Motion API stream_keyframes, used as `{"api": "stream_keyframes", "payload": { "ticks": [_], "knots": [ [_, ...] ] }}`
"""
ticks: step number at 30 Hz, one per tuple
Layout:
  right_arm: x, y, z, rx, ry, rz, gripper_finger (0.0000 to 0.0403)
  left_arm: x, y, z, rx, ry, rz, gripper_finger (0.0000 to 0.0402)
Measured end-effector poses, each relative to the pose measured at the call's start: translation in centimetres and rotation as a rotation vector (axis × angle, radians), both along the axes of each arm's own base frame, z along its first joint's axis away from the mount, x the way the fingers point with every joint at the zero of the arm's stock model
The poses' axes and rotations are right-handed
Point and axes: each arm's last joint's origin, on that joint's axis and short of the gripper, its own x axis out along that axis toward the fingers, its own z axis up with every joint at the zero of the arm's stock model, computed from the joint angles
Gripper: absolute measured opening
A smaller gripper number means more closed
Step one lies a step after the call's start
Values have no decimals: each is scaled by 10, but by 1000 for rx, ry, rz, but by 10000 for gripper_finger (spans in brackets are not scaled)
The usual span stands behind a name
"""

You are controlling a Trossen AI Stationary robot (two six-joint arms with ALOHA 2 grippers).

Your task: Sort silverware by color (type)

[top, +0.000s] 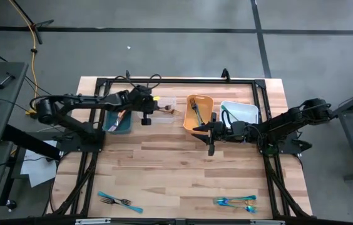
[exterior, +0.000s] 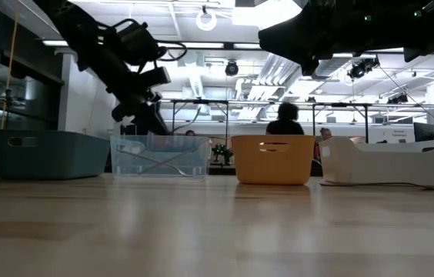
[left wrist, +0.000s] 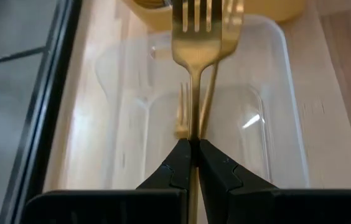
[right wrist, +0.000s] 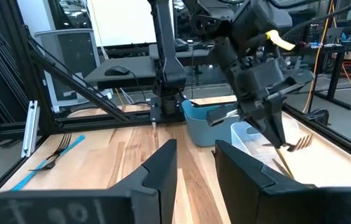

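The left gripper (left wrist: 194, 144) pinches a gold fork (left wrist: 195, 37) by its handle, fingers (left wrist: 170, 167) pressed tight on the thin stem; the tines stick out ahead of the tips, over the clear bin (top: 161, 107) at the far side of the desk (top: 164, 164). Another gold piece lies inside that bin. The right gripper (top: 211, 132) hangs near the orange bin (top: 199, 113), its fingers (right wrist: 157, 168) parted with nothing between them. Teal-handled forks (top: 119, 201) lie at the desk's near left, more teal pieces (top: 236, 201) at the near right. A teal bin (top: 117, 121) stands left of the clear one, a white bin (top: 240, 113) far right. Beyond, a person (exterior: 285, 120) sits in the room.
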Motion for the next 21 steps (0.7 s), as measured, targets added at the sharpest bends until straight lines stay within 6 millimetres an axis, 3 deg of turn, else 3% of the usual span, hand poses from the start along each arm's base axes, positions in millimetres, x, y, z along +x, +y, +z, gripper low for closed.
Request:
{"api": "stream_keyframes", "payload": {
  "ticks": [9,18,21],
  "knots": [
    [0,0,0,1,0,0,103,-4,-1,-4,-6,64,37,25],
    [0,0,0,1,0,0,103,-3,-9,-5,32,104,83,114],
    [0,0,0,0,0,0,103,-2,-12,9,44,104,125,145]
  ]
}}
